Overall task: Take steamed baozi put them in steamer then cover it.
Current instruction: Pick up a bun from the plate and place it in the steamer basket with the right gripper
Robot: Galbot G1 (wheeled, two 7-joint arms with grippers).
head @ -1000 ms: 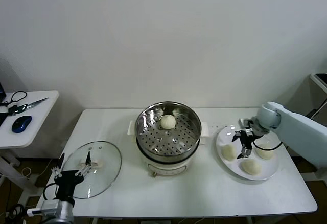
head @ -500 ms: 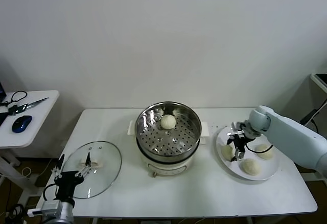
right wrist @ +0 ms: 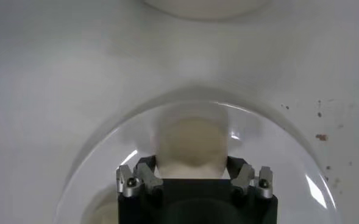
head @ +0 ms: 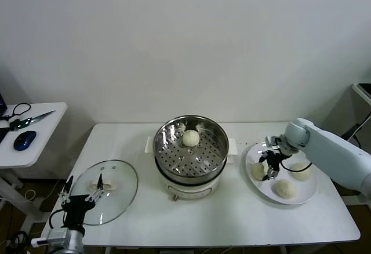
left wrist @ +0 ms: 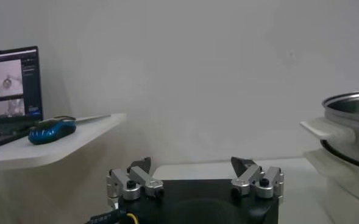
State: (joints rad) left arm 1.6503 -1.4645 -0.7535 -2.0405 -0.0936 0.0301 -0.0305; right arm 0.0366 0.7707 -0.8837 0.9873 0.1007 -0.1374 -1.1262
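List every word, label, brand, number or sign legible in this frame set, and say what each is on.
No text can be read.
Monitor screen on the side desk: shows window panels, any writing too small to read.
Steamer: a small mark on the front of its white base, too blurred to read.
Baozi plate, glass lid: no markings visible.

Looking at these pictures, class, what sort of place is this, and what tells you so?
Probably a robot test room set up like a kitchen: a steamer and plate on a plain white table, with a side desk holding a mouse and monitor.
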